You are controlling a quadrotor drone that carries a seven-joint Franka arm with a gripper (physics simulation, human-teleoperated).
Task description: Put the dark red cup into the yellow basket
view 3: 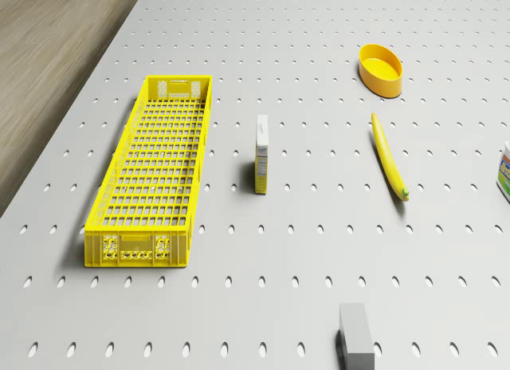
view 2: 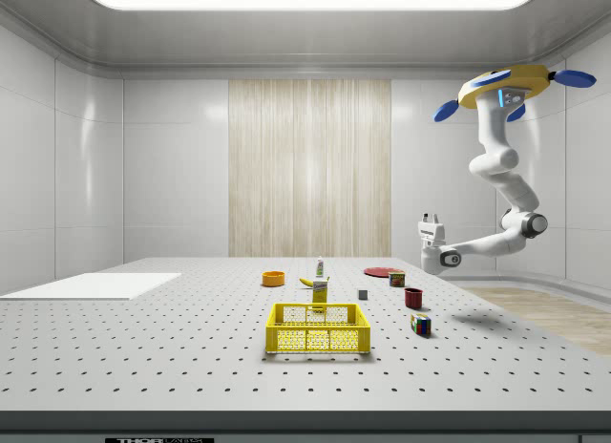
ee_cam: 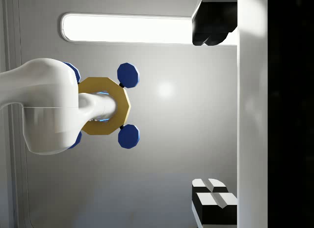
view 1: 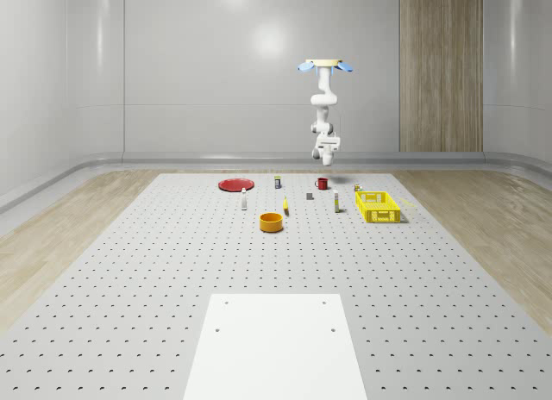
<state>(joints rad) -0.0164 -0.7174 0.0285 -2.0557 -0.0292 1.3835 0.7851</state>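
The dark red cup (view 1: pixel 322 184) (view 2: pixel 413 297) stands upright on the perforated table, toward its far side. The yellow basket (view 1: pixel 378 206) (view 2: pixel 318 328) (view 3: pixel 151 175) sits on the table apart from the cup, on the whole-scene view's right, with nothing inside. The drone (view 1: pixel 324 65) (view 2: pixel 506 88) hovers high over the cup's area. Its arm hangs down and bends back up, so the gripper (view 1: pixel 329 141) (view 2: pixel 431 219) (ee_cam: pixel 216 115) points at the ceiling, well above the cup. The fingers (ee_cam: pixel 212 198) stand wide apart, open, with nothing between them.
A red plate (view 1: pixel 235 184), orange bowl (view 1: pixel 272 221) (view 3: pixel 380 68), banana (view 1: pixel 285 209) (view 3: pixel 388 156), small box (view 1: pixel 335 203) (view 3: pixel 261 155), grey block (view 1: pixel 310 196) (view 3: pixel 355 336), bottle (view 1: pixel 244 200) and colour cube (view 2: pixel 420 324) are scattered around. A white sheet (view 1: pixel 276 344) lies at the near edge.
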